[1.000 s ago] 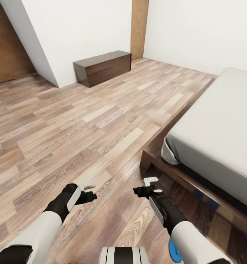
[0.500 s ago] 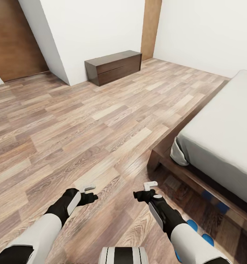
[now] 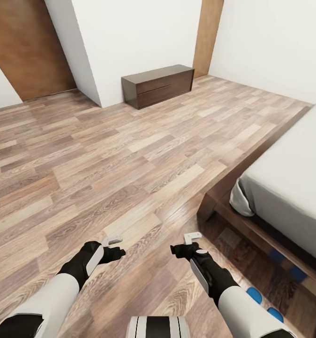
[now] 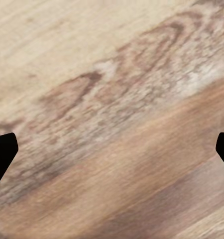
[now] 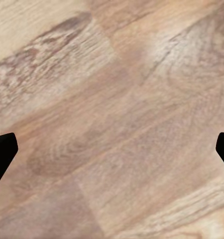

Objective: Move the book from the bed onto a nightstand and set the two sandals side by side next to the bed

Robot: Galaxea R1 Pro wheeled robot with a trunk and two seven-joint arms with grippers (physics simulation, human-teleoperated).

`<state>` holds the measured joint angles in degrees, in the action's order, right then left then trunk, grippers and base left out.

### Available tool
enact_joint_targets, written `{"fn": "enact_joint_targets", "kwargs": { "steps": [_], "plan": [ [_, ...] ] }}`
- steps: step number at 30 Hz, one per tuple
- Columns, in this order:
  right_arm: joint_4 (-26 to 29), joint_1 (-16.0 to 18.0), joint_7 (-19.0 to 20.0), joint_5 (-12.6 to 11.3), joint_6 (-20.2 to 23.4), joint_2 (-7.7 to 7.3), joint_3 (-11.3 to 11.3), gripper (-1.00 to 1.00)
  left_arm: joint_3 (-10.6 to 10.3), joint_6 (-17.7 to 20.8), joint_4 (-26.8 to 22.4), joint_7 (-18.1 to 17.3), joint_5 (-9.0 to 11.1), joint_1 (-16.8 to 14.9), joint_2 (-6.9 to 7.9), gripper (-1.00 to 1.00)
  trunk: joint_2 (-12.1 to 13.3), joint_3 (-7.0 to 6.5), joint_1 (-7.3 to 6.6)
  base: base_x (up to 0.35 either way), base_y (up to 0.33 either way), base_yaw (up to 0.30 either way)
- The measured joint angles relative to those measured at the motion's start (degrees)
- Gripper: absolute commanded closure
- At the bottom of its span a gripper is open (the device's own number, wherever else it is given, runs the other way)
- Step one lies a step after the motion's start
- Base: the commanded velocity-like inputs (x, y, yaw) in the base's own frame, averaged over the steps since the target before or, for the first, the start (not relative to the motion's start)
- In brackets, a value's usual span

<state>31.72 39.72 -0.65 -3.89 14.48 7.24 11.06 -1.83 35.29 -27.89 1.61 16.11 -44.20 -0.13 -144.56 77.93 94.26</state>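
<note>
Both arms hang low over the pale plank floor (image 3: 106,155), the left gripper (image 3: 114,243) at about seven o'clock and the right gripper (image 3: 191,237) at about five, each with its fingers spread wide apart and holding nothing, bare wood grain between the tips in both wrist views. The bed (image 3: 289,188), dark frame under a light-grey mattress, runs along three to four o'clock, and the two blue sandals (image 3: 254,295) lie on the floor just beside it at five o'clock, partly hidden behind the right arm. A low dark-brown cabinet (image 3: 158,85) stands against the white wall at twelve o'clock, well apart from the bed, with a brown door (image 3: 31,51) at eleven.
</note>
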Motion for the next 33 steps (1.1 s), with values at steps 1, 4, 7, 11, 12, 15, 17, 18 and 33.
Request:
{"fn": "enact_joint_targets", "kwargs": {
  "steps": [1,4,7,11,12,15,17,18,33],
  "plan": [
    [0.0,0.0,0.0,0.0,0.0,0.0,0.0,-1.0,0.0,0.0,0.0,0.0,0.0,0.0,0.01,-1.0,0.0,0.0,0.0,0.017,-0.007,0.091],
    [0.0,0.0,-0.2,0.1,0.1,0.01,0.0,-1.0,0.0,0.0,0.0,0.0,0.0,0.0,-0.03,-1.0,0.0,0.0,0.0,0.007,-0.003,0.187],
    [0.0,0.0,-0.2,0.1,0.1,0.01,-0.1,-1.0,0.0,0.0,0.0,0.0,0.0,0.0,-0.05,-1.0,0.0,0.0,0.0,0.003,-0.001,0.227],
    [0.0,0.0,-0.2,0.0,0.1,0.0,0.0,-1.0,0.0,0.0,0.1,0.0,-0.2,0.0,0.0,-1.0,0.0,0.0,0.0,0.001,0.0,0.235],
    [0.0,0.0,-0.2,0.0,0.1,-0.01,0.0,-1.0,0.0,0.0,0.1,-0.1,-0.2,0.0,0.01,-1.0,0.0,0.0,0.0,0.0,0.0,0.229],
    [0.0,0.0,-0.1,0.1,0.1,-0.05,-0.1,-1.0,0.0,-0.1,0.3,-0.1,-0.2,0.0,0.01,-1.0,0.0,0.0,0.0,0.0,0.0,0.214],
    [0.0,0.0,-0.1,0.1,0.1,-0.07,-0.1,-1.0,0.0,-0.1,0.4,-0.1,-0.2,0.0,-0.03,-1.0,0.0,0.0,0.0,0.041,0.0,0.181],
    [0.0,0.0,-0.1,0.1,0.1,-0.07,-0.1,-1.0,0.0,-0.1,0.4,-0.1,-0.2,0.0,-0.03,-1.0,0.0,0.0,0.0,0.105,0.0,0.164],
    [0.0,0.0,-0.2,0.1,0.2,-0.08,-0.1,-1.0,-0.1,-0.2,0.5,-0.2,-0.3,0.0,-0.13,-1.0,0.0,0.0,-0.03,0.254,0.123,0.089]
  ]
}}
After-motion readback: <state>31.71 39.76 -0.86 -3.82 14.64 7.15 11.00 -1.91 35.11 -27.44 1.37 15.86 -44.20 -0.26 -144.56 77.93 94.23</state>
